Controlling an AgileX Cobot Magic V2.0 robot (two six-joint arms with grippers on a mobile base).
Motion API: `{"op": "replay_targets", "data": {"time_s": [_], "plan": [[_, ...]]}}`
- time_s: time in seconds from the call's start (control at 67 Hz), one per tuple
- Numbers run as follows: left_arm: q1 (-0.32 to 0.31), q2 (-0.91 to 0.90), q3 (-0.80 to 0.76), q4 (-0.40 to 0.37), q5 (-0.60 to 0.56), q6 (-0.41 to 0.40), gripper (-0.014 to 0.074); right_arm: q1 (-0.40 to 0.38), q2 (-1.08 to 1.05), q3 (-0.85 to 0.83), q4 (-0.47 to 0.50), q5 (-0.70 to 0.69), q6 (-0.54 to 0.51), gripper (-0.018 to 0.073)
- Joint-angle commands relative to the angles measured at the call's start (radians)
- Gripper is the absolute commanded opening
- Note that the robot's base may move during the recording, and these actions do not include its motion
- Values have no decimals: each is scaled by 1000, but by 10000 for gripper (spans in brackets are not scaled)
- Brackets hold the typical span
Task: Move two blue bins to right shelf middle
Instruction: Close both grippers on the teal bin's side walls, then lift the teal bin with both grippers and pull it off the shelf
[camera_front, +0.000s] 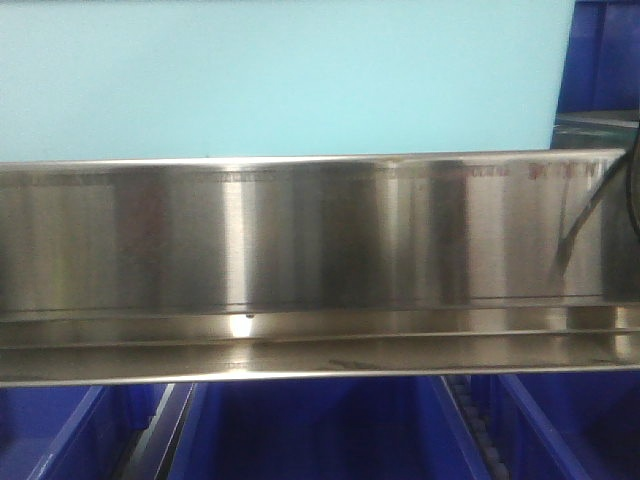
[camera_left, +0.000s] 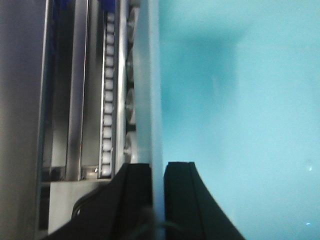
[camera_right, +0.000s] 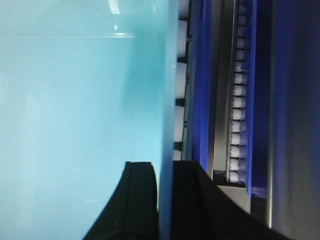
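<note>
While the pale blue bin (camera_front: 280, 70) filled the front view toward 12 o'clock, just above the steel shelf rail (camera_front: 300, 240), each of its side walls ran from 6 to 12 o'clock in a wrist view, straight ahead of the fingers. The left hand (camera_left: 158, 182) and the right hand (camera_right: 165, 182) each pinched one wall, so neither was nearer. The bin hung between them, its long axis apparently crosswise. Dark blue bins (camera_front: 320, 430) sat at 6 o'clock, below the rail.

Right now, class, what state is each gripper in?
Left gripper: closed on the bin wall.
Right gripper: closed on the bin wall.
</note>
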Motion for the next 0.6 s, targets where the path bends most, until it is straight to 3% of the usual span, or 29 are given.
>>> {"op": "replay_targets", "data": {"time_s": [0.0, 0.358, 0.582], "plan": [[-21, -16, -56, 0, -5, 8, -111, 5, -45, -7, -62, -24, 5, -167], [-46, -28, -308, 22, -13, 12, -111, 11, -148, -66, -104, -67, 7, -167], [-46, -48, -452, 49, -13, 87, -111, 11, -169, -226, -171, -74, 7, -167]]}}
